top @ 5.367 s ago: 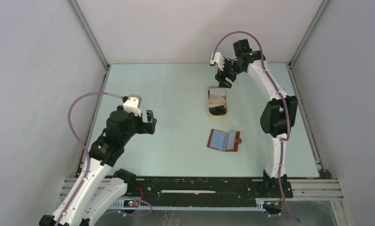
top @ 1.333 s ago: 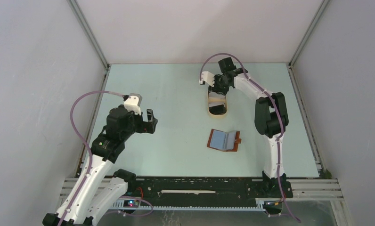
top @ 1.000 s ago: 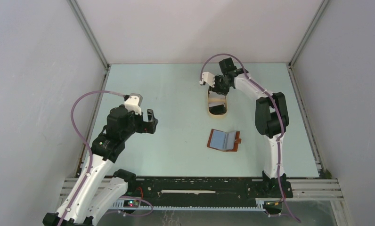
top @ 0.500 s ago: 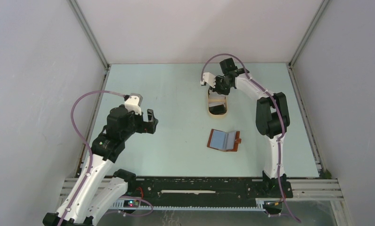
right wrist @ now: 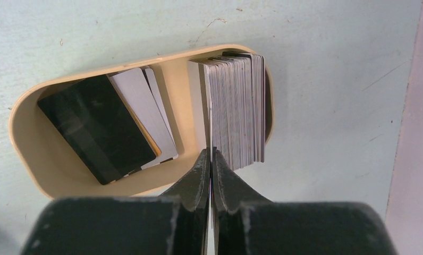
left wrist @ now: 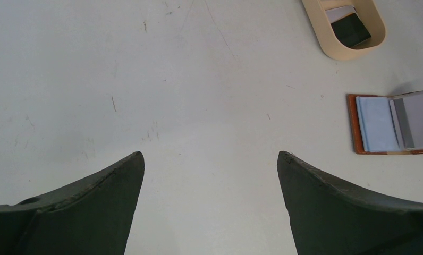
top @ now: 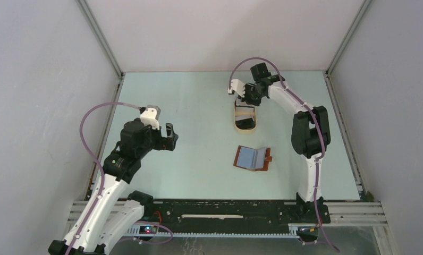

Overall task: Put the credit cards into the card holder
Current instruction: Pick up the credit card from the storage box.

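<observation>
The credit cards sit in a tan oval tray (right wrist: 34,159): a tight upright stack (right wrist: 236,106) at one end and loose flat ones, a black card (right wrist: 98,127) on top, at the other. My right gripper (right wrist: 211,154) hangs over the tray (top: 245,114), shut on a single thin card (right wrist: 209,106) at the stack's edge. The card holder (top: 253,158) lies open on the table nearer the arms, with a pale blue card (left wrist: 377,123) and a grey one (left wrist: 422,119) in it. My left gripper (left wrist: 209,156) is open over bare table at the left (top: 169,139).
White walls with metal frame rails (top: 100,37) enclose the pale green table. The right arm (top: 307,133) reaches from its base along the right side to the tray. A black rail (top: 225,210) runs along the near edge.
The right gripper's jaws have closed onto a card at the tray and it has come down. The left arm has not moved.
</observation>
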You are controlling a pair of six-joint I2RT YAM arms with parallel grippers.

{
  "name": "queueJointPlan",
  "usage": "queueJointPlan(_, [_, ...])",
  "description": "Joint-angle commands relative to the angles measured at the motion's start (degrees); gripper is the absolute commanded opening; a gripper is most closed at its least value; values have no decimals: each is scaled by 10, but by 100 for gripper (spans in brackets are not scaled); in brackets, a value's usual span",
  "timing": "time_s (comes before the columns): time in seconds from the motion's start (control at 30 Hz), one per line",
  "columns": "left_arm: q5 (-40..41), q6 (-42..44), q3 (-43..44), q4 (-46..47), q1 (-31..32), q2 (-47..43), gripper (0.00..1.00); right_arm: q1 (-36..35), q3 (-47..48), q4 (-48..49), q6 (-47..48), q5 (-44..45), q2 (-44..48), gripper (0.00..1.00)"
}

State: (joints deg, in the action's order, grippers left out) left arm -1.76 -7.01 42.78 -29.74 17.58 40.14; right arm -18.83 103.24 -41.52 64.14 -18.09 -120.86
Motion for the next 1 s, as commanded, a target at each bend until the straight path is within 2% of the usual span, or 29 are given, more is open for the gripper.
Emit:
queueJointPlan(0.0, [-8, 12, -10, 16, -5, -1, 100, 8, 12, -12, -1, -25, 41, 6])
queueJointPlan(0.17, [-11, 12, -10, 15, -5, -1, 100, 12, 21, -34, -6, -46, 44, 0])
queueJointPlan(0.4, [-45, 14, -10, 22, -7, -11, 100, 24, 17, -65, -48, -112, 86, 0])
queueJointPlan(0.57, [-125, 10, -17, 49, -8, -41, 100, 27, 17, -125, -88, -168, 126, 0])
queueJointPlan(0.67, [-187, -25, -24, 91, -8, -61, 100, 27, 17, -174, -122, -226, 149, 0])
queueJointPlan(0.73, [-240, -92, -41, 150, -8, -66, 100, 28, 16, -207, -148, -277, 163, 0])
queueJointPlan(0.83, [-309, -224, -98, 303, -8, -63, 99, 30, -3, -241, -188, -371, 187, 0])
queueJointPlan(0.9, [-326, -324, -150, 436, -3, -53, 98, 32, -37, -246, -212, -418, 207, 0])
queueJointPlan(0.97, [-313, -385, -195, 537, 18, -38, 97, 35, -89, -225, -247, -458, 232, 0])
